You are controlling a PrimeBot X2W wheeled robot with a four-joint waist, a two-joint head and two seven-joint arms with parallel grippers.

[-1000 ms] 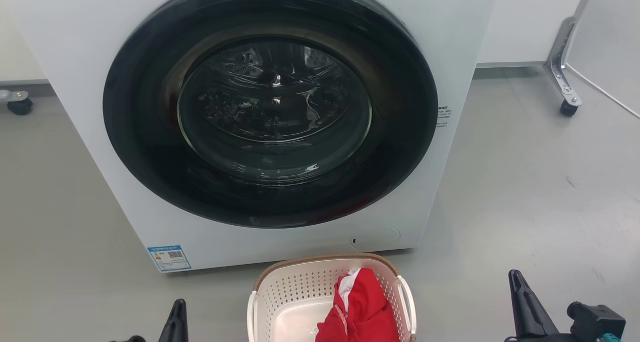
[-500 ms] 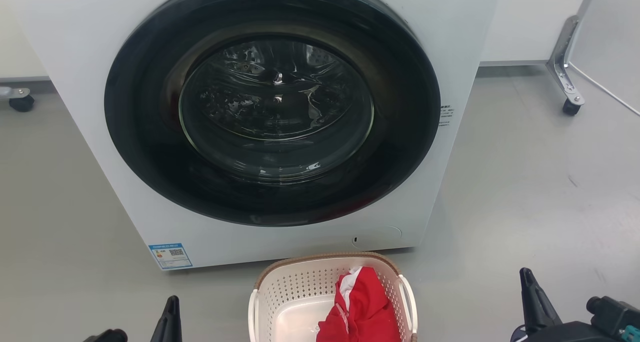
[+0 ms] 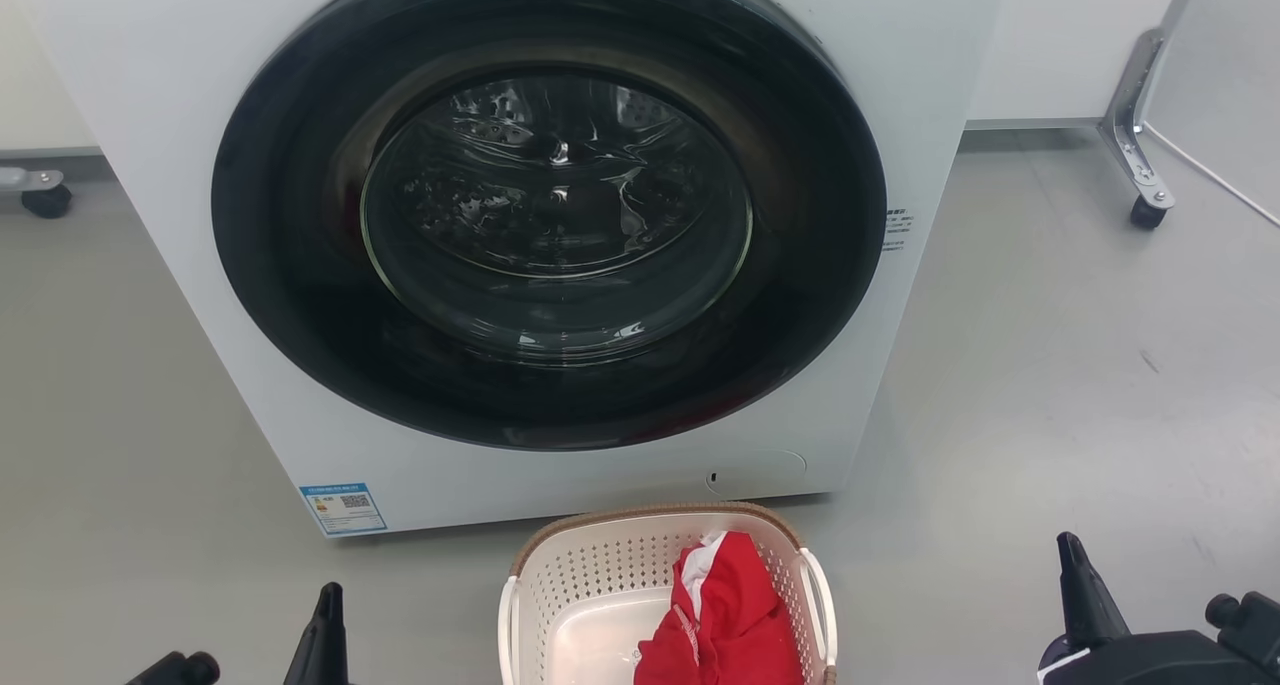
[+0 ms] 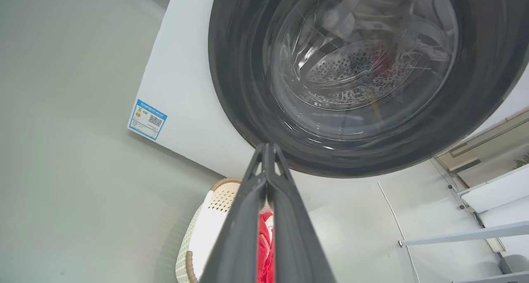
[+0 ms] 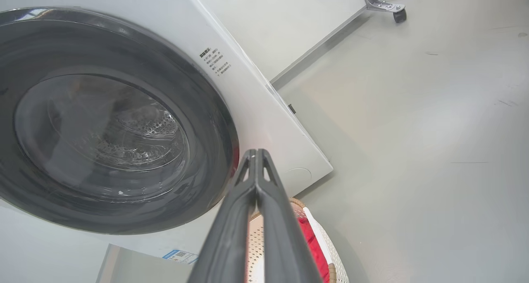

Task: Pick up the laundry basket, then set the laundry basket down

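The laundry basket stands on the floor at the bottom centre of the head view, just in front of the washing machine. It is cream, perforated, with a brown rim and white side handles, and a red garment lies in its right half. My left gripper is well to its left and my right gripper well to its right, both shut on nothing and apart from it. In the left wrist view the shut left gripper partly covers the basket. The shut right gripper does the same to the basket.
A white front-loading washing machine with a dark round door, closed, rises right behind the basket. A metal frame leg on a caster stands at the far right, another caster at the far left. Grey floor lies on both sides.
Both grippers have spread outward in the head view, the left one further left and the right one further right. The camera has shifted slightly. The basket has not moved.
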